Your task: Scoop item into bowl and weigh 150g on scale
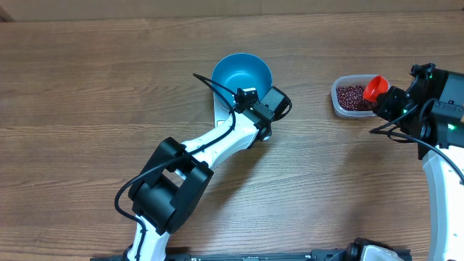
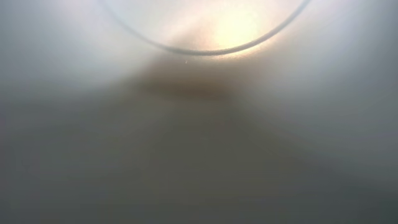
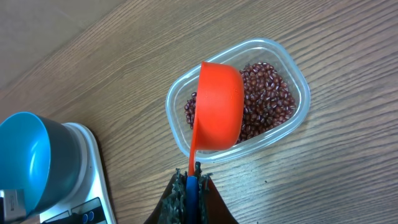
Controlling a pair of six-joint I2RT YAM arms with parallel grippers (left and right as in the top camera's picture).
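The bright blue bowl point(image 1: 241, 75) stands on the white scale point(image 1: 217, 110), which is mostly covered by it. My left gripper point(image 1: 270, 106) sits at the bowl's front side, its jaws hidden. The left wrist view is only a pale blur with one curved line. My right gripper point(image 3: 191, 178) is shut on the handle of an orange scoop point(image 3: 219, 115). The scoop hangs tipped on its side over the beans point(image 3: 268, 99) in a clear tub point(image 3: 297, 78). From overhead, the scoop point(image 1: 375, 88) is over the tub's point(image 1: 341, 101) right end. The bowl point(image 3: 25, 158) and the scale point(image 3: 87, 186) show at the lower left of the right wrist view.
The left arm point(image 1: 217, 141) runs diagonally from the table's front to the bowl. The right arm point(image 1: 442, 123) stands at the right edge. Bare wooden tabletop point(image 1: 87, 94) lies to the left and between the bowl and the tub.
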